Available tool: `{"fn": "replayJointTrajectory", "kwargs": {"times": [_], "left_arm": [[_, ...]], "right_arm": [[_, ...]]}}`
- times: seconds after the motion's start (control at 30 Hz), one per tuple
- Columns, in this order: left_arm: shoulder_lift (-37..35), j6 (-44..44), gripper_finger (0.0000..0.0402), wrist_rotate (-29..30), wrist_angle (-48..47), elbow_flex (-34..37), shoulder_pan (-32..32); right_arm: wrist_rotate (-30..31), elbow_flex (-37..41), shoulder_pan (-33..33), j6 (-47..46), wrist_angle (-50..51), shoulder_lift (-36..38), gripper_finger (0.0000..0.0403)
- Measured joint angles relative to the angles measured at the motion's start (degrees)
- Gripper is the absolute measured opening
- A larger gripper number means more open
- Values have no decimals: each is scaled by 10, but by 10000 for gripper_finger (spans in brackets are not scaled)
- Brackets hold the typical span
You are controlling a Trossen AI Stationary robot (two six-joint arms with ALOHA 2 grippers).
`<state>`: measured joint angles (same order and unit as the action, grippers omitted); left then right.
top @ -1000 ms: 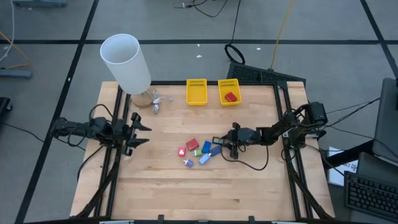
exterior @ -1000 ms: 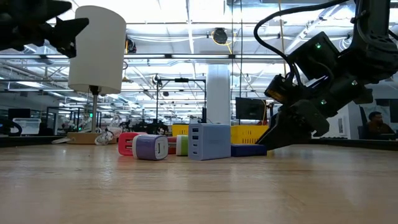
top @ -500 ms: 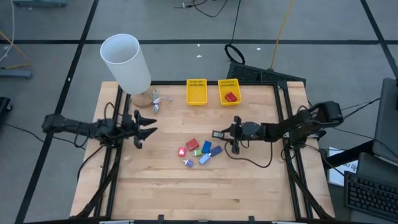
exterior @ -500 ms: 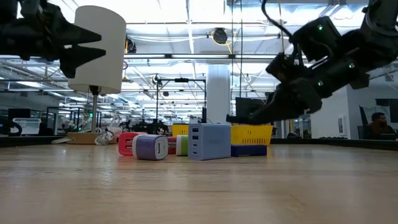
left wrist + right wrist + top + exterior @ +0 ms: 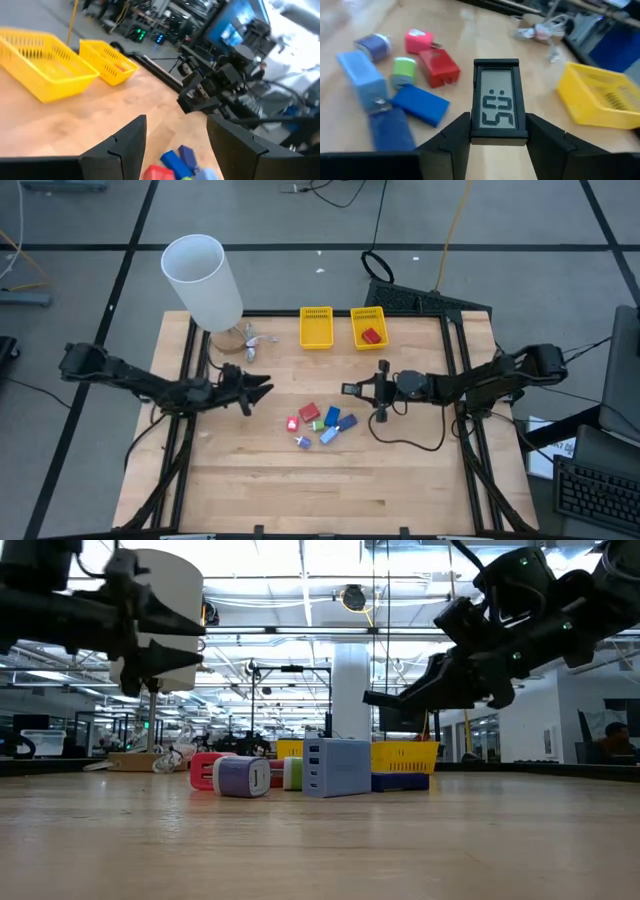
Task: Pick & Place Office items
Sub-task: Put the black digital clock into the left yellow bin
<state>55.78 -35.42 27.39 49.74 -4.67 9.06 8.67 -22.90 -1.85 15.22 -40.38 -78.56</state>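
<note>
The office items lie in a cluster on the wood table [image 5: 320, 422]: red, pink, green, purple and blue blocks [image 5: 420, 104], seen in the low view as a row [image 5: 335, 768]. One more red item [image 5: 371, 335] lies in the right yellow basket. My right gripper [image 5: 358, 390] hovers just right of and beyond the cluster, shut on a black rectangular display [image 5: 498, 107]. My left gripper [image 5: 262, 387] is open and hangs in the air left of the cluster [image 5: 177, 145], with the blocks showing between its fingers. My right gripper pinches the black display by its two long sides near the end closest to the wrist [image 5: 498, 134], one finger [image 5: 452, 137] on each side. The fingers lie about level, coming from the table's right. The display is lifted clear, sticking out ahead of the fingers [image 5: 378, 698].
Two yellow mesh baskets [image 5: 316, 327] [image 5: 368, 326] stand at the far edge. A tall white cylinder [image 5: 203, 280] rises at the far left corner, with a small silvery tangle [image 5: 250, 340] beside it. Bare wood lies on the near half of the table [image 5: 300, 490].
My right gripper has risen from the table beside the cluster with the black display, lifting it clear and drifting slightly toward the far edge. My left gripper has reached toward the table's right, closing in on the cluster. The coloured blocks have stayed put.
</note>
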Motion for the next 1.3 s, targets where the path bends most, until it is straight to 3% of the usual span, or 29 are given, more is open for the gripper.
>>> {"fn": "replayJointTrajectory", "kwargs": {"times": [0.1, 0.23, 0.47, 0.67, 0.87, 1.03, 1.3], "left_arm": [[60, -48, 209, -17, 0, -38, -12], [146, -62, 217, -94, -23, -120, -29], [298, -78, 279, -117, -151, -295, -65], [398, -83, 312, -184, -165, -395, -86], [461, -82, 313, -210, -166, -458, -91], [500, -65, 305, -209, -166, -496, -96], [512, -70, 297, -212, -165, -511, -114]], "right_arm": [[21, 0, 0, 15, 0, 0, 165], [18, 0, 1, 20, 1, 0, 167], [22, 0, 19, 42, -1, 0, 155], [102, 0, 48, 73, -1, 0, 170], [110, 0, 61, 80, -18, 0, 155], [110, 0, 65, 80, -19, 0, 166], [110, -1, 65, 69, -14, 0, 157]]}}
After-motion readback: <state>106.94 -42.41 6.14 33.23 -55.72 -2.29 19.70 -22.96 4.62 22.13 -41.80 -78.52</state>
